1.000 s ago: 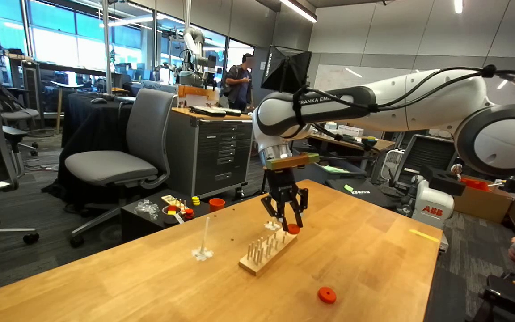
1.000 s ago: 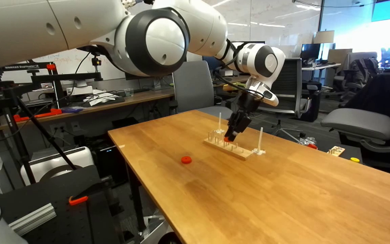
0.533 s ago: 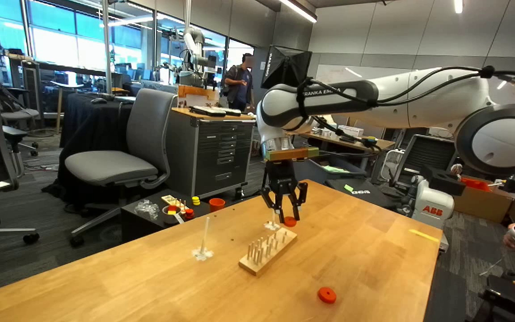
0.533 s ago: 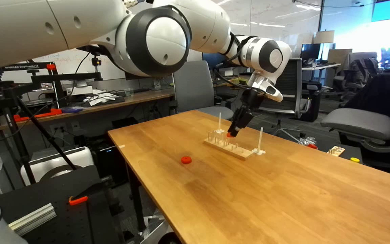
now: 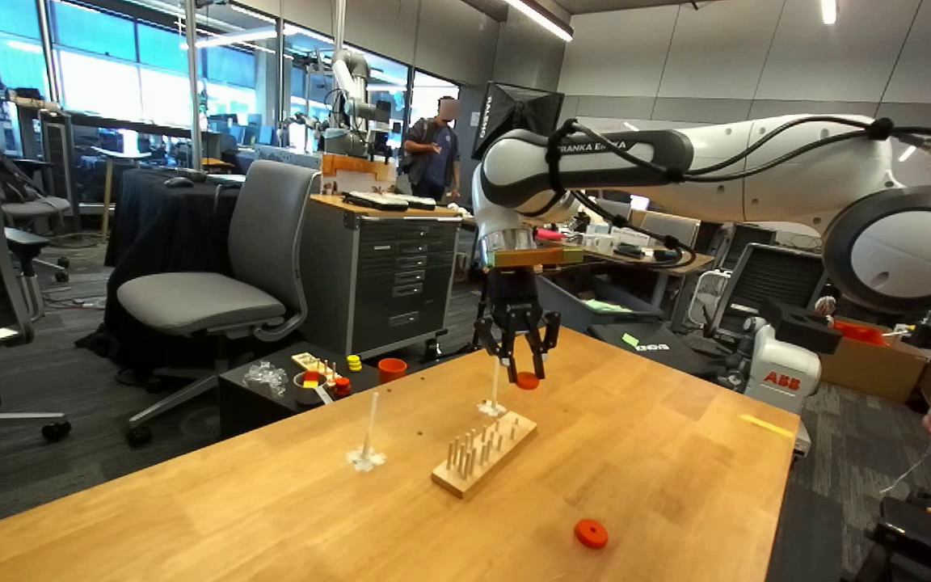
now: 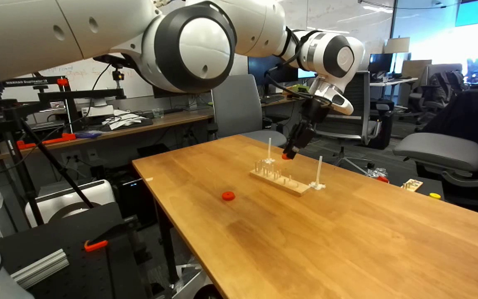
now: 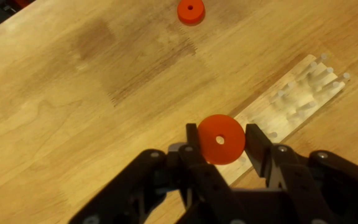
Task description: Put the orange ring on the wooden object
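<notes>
1. The table (image 5: 676, 453) carries the work; two lone sticks (image 6: 319, 171) stand taped near one of its edges.
2. The wooden base (image 5: 494, 462) lies flat just inside the sticks; its long axis runs nearly along their edge, a little askew; its sparse end points roughly toward the back corner (image 5: 553, 333) in an exterior view, its crowded end the opposite way.
3. The claw (image 7: 222, 137) hangs in the air, its jaws parted by just a ring's breadth; it has hold of the orange ring (image 7: 221, 152) by opposite sides of the rim.
4. That ring is above the base and apart from it; the wrist view sets it across the sparse end, overlapping the base's side; the coming move, I judge, is downward with a small sideways correction.
5. A second ring (image 6: 228, 196) lies loose between the base and the opposite table edge; it looks out of the way.
6. The pegs (image 7: 324, 74) cluster toward the crowded end, where a disc this broad would probably foul their neighbours; whether any peg stands straight beneath the ring's hole, I cannot tell.
</notes>
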### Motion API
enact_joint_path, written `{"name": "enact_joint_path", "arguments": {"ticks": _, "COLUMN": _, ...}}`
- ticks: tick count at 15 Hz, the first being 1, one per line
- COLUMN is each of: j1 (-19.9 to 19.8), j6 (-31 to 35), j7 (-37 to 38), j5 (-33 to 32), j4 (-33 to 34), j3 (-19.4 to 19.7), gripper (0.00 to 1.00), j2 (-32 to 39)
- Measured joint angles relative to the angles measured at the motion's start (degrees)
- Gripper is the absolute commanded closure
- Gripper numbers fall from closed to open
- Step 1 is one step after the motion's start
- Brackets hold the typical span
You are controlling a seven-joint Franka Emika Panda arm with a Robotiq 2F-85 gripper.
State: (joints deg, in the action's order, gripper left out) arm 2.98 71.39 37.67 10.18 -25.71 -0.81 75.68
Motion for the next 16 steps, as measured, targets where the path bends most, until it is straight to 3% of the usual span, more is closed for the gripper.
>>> {"name": "enact_joint_path", "arguments": {"ticks": 5, "j1": -0.06, "j6": -0.16, "j7": 0.0, "j5": 0.0, "j4": 0.06, "j3": -0.17, "gripper": 0.58, "j2": 0.01}}
{"name": "enact_joint_path", "arguments": {"ticks": 6, "j1": -0.06, "j6": -0.16, "j7": 0.0, "j5": 0.0, "j4": 0.06, "j3": -0.19, "gripper": 0.83, "j2": 0.01}}
{"name": "enact_joint_path", "arguments": {"ticks": 16, "j1": 0.09, "j6": 2.24, "j7": -0.03, "j5": -0.9, "j4": -0.39, "j3": -0.19, "gripper": 0.79, "j2": 1.44}}
